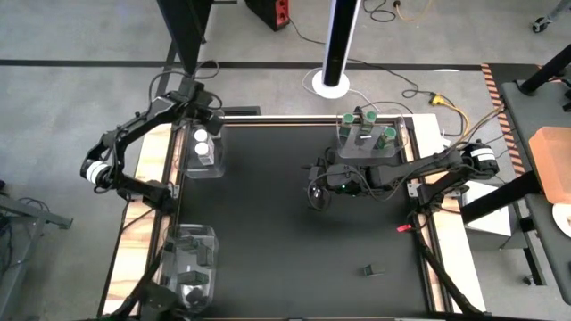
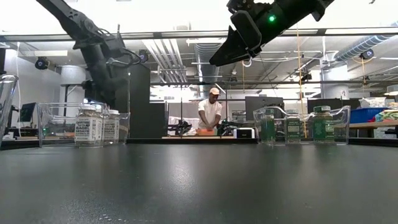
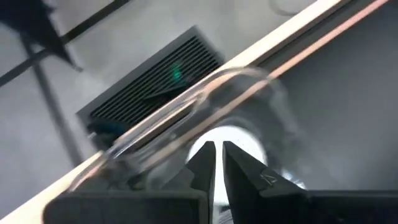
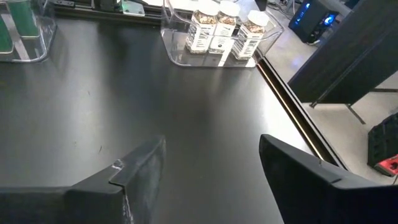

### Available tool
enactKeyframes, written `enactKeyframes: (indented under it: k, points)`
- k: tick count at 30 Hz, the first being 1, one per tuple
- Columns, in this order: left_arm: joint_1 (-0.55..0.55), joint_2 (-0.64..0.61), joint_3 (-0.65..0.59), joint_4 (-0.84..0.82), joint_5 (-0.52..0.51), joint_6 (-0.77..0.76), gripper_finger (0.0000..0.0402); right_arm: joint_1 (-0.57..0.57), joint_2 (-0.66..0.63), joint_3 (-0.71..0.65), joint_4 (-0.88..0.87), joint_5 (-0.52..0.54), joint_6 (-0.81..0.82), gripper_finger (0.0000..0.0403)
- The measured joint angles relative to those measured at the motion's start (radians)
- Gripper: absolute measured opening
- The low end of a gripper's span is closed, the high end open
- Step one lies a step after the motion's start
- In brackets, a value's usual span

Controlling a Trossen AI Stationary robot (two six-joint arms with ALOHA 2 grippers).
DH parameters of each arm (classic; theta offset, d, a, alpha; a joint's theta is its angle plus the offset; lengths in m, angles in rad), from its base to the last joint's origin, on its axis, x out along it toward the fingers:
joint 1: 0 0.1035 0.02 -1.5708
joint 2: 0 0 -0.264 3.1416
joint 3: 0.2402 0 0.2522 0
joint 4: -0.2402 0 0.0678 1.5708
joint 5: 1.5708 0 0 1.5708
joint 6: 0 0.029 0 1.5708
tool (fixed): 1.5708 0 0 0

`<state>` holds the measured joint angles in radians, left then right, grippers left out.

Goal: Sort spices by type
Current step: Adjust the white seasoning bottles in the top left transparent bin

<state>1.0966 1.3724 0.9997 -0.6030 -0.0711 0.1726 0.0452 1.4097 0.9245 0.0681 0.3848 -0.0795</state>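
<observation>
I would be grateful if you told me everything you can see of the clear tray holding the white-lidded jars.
The clear tray is a rectangular bin of see-through plastic with rounded corners and upright walls. It sits flat on the black table at its far left corner, close to the edge. Inside stand white-lidded jars with pale labels, upright and side by side; the right wrist view shows three. The left claw, shut, hangs just over the tray above a white lid. Whether it touches anything cannot be told.

Bright backlit room; left wrist view motion-blurred.
</observation>
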Motion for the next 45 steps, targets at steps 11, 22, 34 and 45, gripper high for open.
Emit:
enactKeyframes:
  k: [11,22,34,45]
  points:
    - [0.0,0.0,-0.001,-0.056,-0.025,0.081,0.0001,0.0,0.0,0.0,0.0,0.0,0.0,0.0252]
    - [0.0,0.0,-0.001,-0.075,-0.017,0.088,0.0,0.0,0.0,0.0,0.004,0.0,0.001,0.0255]
    - [0.0,0.0,-0.001,-0.083,-0.034,0.089,0.0,0.0,0.0,0.0,0.016,0.001,0.001,0.0248]
    - [0.0,0.001,0.001,-0.088,-0.105,0.104,0.0,0.0,0.0,0.0,0.017,0.001,0.001,0.0257]
